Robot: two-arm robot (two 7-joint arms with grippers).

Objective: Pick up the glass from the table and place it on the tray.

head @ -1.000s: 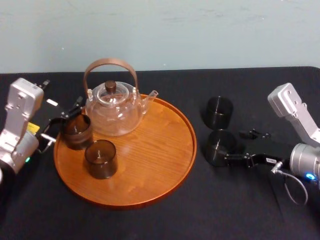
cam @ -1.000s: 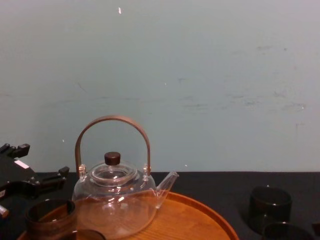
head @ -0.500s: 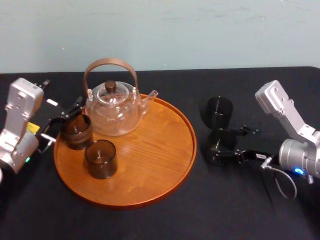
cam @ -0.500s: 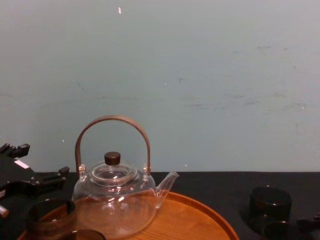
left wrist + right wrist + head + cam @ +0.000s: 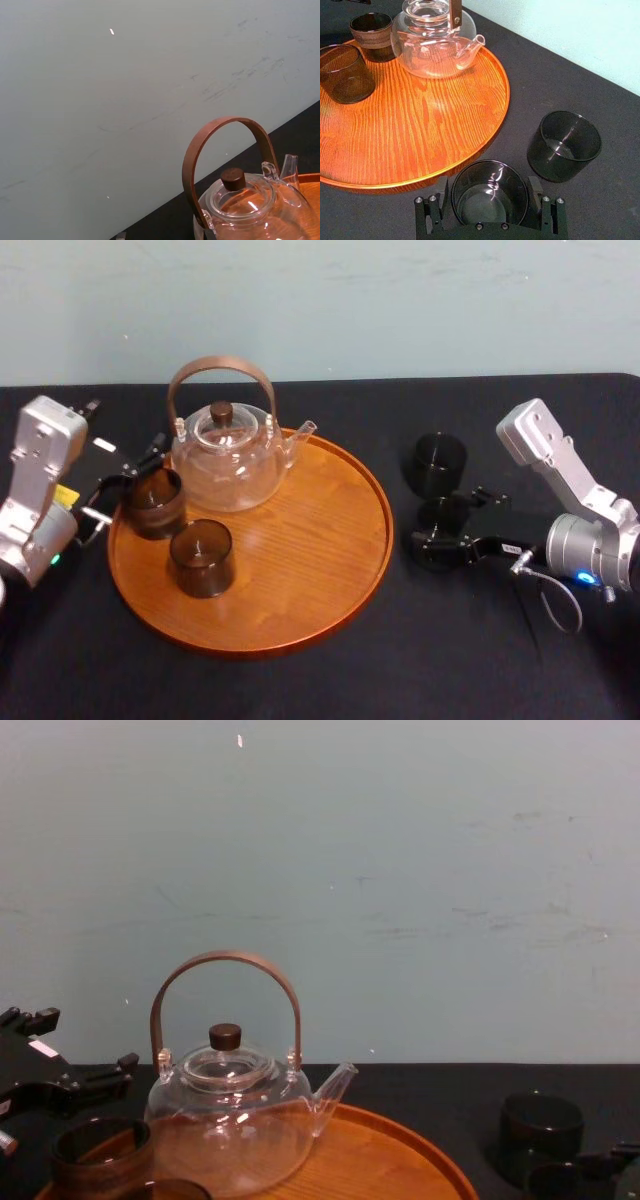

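**Smoky glass bracketed off the tray's 3 o'clock edge**

Dark, round, smoky glass (image 5: 485, 212) stands upright on the black-clothed table (image 5: 450, 640), just off the 3 o'clock edge of the large round orange-brown wooden tray (image 5: 300, 540). The right gripper (image 5: 489, 189) has its jaws spread wide on either side of it, pads just beside its wall; whether they touch cannot be told. A second glass (image 5: 438, 462), equally dark, stands near at 2 o'clock. On the tray, a clear glass teapot (image 5: 225, 465) with a brown arched handle sits at 11 o'clock, and two brown cups (image 5: 152, 502) sit around 9. The left gripper (image 5: 132, 483), jaws apart, rests at the tray's 9 o'clock rim.
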